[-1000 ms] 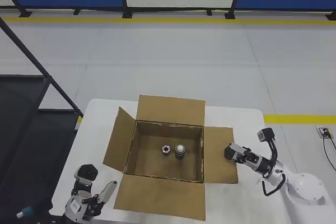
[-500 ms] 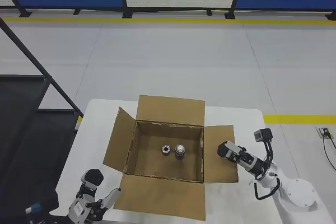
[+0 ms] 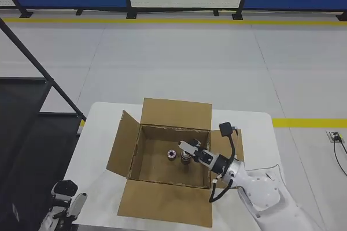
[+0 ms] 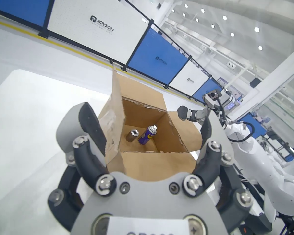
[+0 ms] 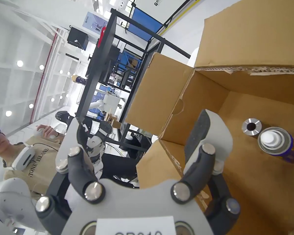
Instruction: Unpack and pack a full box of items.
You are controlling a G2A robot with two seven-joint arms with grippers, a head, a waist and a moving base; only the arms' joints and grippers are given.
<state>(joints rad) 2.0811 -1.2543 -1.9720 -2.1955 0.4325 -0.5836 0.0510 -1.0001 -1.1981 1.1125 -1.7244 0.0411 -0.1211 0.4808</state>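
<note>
The counter (image 3: 98, 124) carries one open box (image 3: 176, 114) with all four flaps folded out. Only two items stand on its floor, so I judge you are near the end of the unpacking half. Your right hand (image 3: 185, 146) hangs above the box opening, its arm crossing over the right wall, fingers spread wide and holding nothing. Your left hand (image 4: 147, 116) sits low by the near left corner of the counter, well apart from the box, fingers likewise spread and empty. Leave it parked, since it would only crowd the opening.

The can (image 5: 276, 140) stands upright near the middle of the floor, nozzle up, and looks like the item to take. In the right wrist view it sits off to one side of the fingers, not between them, so centre the hand over it before you descend. Come down straight, keep clear of the right wall, and close on the can's body rather than its top. A tall thin can will probably tip if one finger meets it first.

The small metal cylinder (image 5: 251, 125) stands just beside the can, on its left, and I cannot tell whether they touch. Turn the wrist so the fingers close on the can's free sides, not across that neighbour, then lift vertically until the can clears the rim.
</note>
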